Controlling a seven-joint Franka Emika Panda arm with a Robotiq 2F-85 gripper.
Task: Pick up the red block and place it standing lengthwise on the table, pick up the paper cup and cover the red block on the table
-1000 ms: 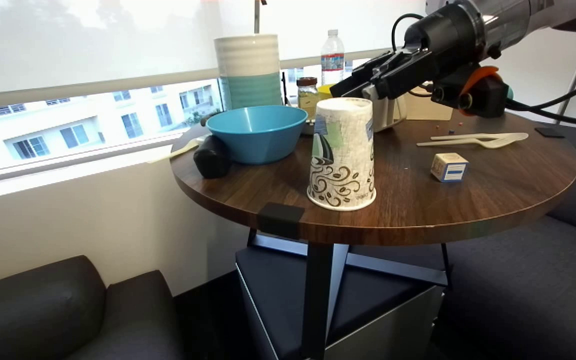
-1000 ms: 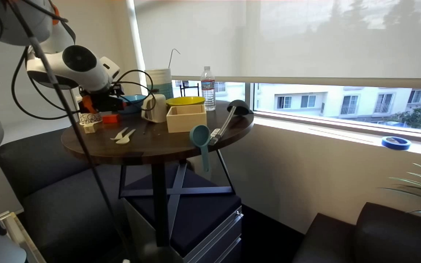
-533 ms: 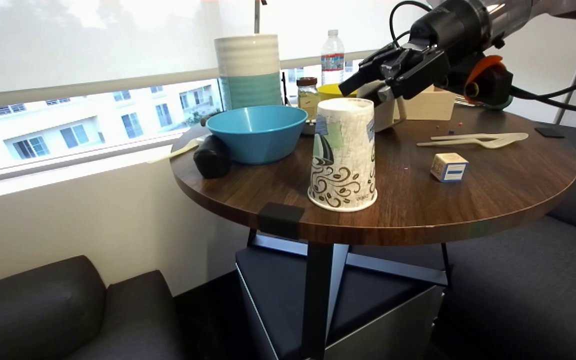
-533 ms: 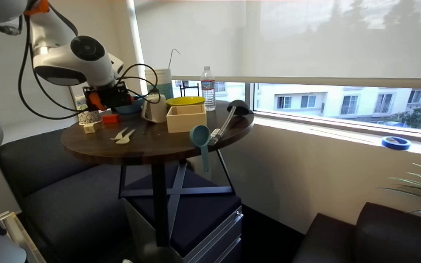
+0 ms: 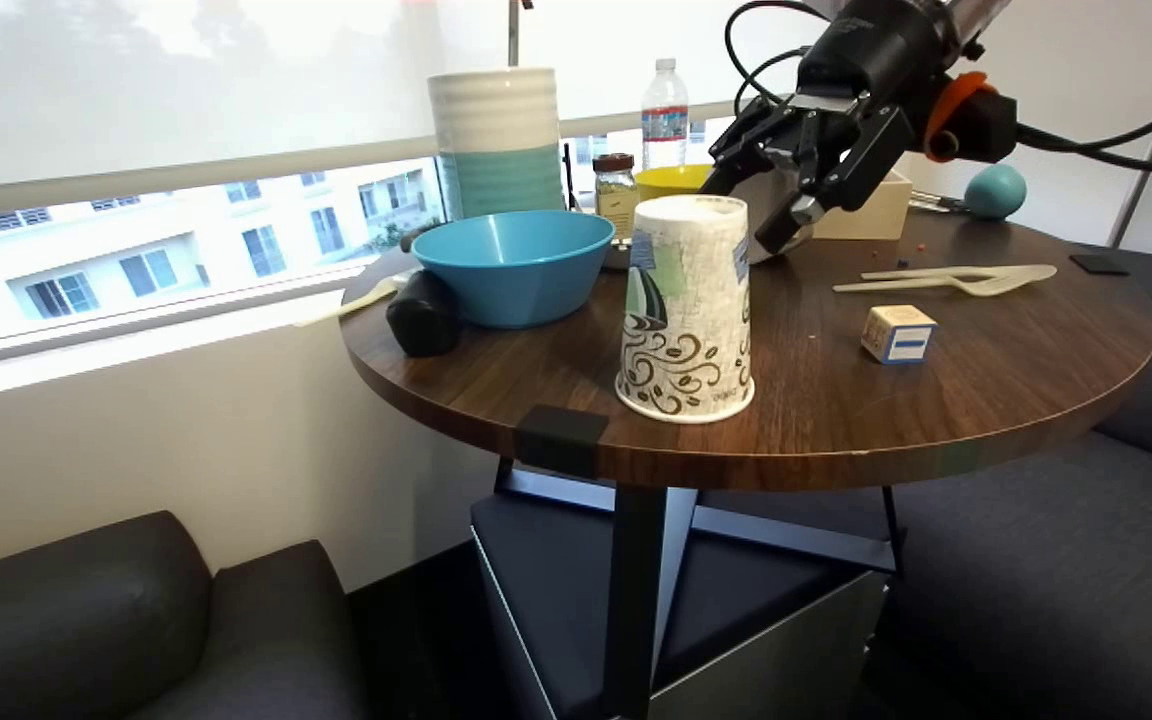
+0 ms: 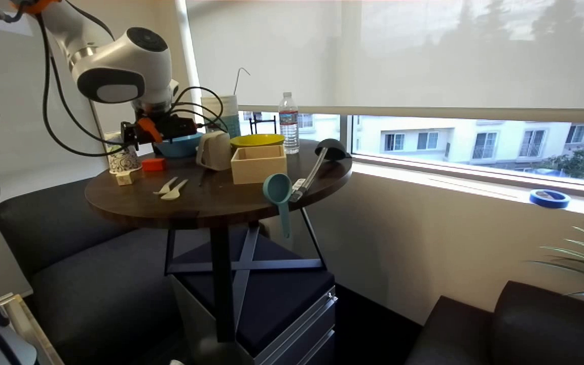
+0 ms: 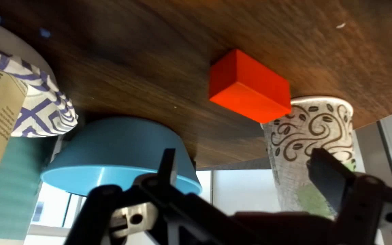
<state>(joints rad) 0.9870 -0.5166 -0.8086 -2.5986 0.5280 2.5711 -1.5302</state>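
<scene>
The red block (image 6: 153, 164) lies on its side on the round brown table (image 6: 211, 208). It also shows in the wrist view (image 7: 250, 90). In an exterior view it is hidden behind the paper cup (image 5: 684, 310). The paper cup stands upside down near the table edge, close to the block. It also shows in the wrist view (image 7: 308, 143). My gripper (image 5: 748, 212) is open and empty, tilted down, above the table behind the cup. In the wrist view the block lies ahead of the open gripper (image 7: 243, 153), apart from both fingers.
A blue bowl (image 5: 516, 275) and a pale mug (image 6: 214, 152) stand near the gripper. A wooden box (image 6: 259, 167), yellow bowl (image 6: 257, 140) and water bottle (image 6: 288, 126) stand further along. A small cube (image 5: 898, 335) and plastic cutlery (image 5: 956, 280) lie on the table.
My gripper has stayed wide open. It has tilted further down, and the wrist has risen and moved right in an exterior view. The red block has not moved.
</scene>
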